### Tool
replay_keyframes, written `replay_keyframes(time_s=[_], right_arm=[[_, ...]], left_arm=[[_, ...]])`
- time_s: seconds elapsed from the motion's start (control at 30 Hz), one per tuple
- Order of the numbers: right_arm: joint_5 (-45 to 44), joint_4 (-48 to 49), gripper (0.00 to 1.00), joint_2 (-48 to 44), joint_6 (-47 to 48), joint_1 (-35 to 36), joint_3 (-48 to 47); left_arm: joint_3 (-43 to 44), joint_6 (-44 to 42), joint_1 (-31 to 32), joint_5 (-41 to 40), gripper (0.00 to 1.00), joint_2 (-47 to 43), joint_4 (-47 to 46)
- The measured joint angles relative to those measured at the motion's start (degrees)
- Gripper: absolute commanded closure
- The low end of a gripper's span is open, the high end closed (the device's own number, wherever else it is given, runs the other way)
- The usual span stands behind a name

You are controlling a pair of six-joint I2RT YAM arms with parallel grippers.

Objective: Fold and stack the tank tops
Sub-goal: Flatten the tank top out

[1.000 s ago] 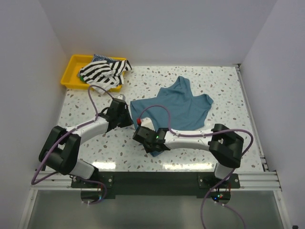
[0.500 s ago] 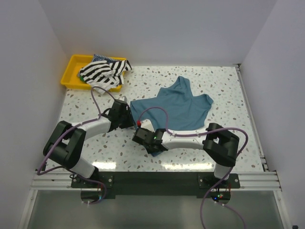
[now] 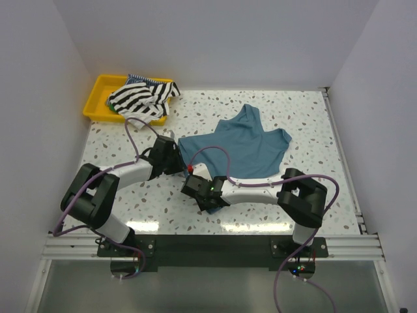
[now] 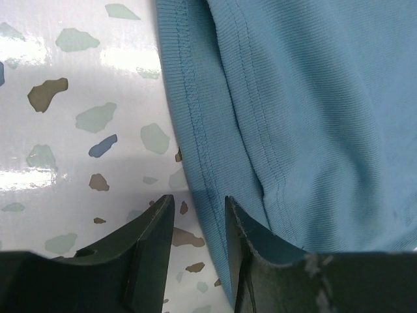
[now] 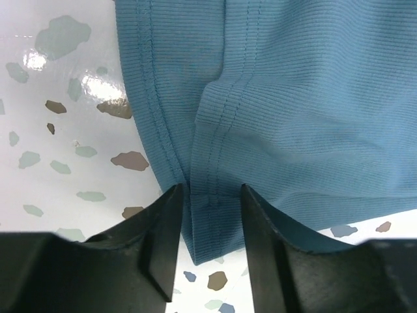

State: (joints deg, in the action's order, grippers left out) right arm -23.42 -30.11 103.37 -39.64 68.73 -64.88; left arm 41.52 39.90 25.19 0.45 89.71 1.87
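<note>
Looks like a robotics lab: white walls [image 3: 215, 39] around a speckled table [image 3: 313, 117], two arms [image 3: 127, 173] bolted to a rail [image 3: 352, 245].

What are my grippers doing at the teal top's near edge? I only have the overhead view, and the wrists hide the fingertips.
Observer: The left gripper has its jaws apart, straddling the stitched hem of the teal tank top.
Operator: And the right?
Observer: The right gripper stands open too, over a corner where two hemmed layers overlap.
Operator: Any cloth pinched?
Observer: Not visibly; bare table shows in the left gripper's gap beside the hem.
</note>
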Motion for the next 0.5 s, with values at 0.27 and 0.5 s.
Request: replay_keyframes(time_s=[0.27,0.5], right_arm=[[0.1,0.8,0.58,0.0,0.0,0.0,0.5],[0.1,2.2,0.76,0.0,-0.3,0.0,1.5]], left_arm=[[1.7,0.0,0.1,-1.5,0.66,2.1,-0.5],[5.6,0.0,0.5,-5.0,0.80,6.0,-0.5]])
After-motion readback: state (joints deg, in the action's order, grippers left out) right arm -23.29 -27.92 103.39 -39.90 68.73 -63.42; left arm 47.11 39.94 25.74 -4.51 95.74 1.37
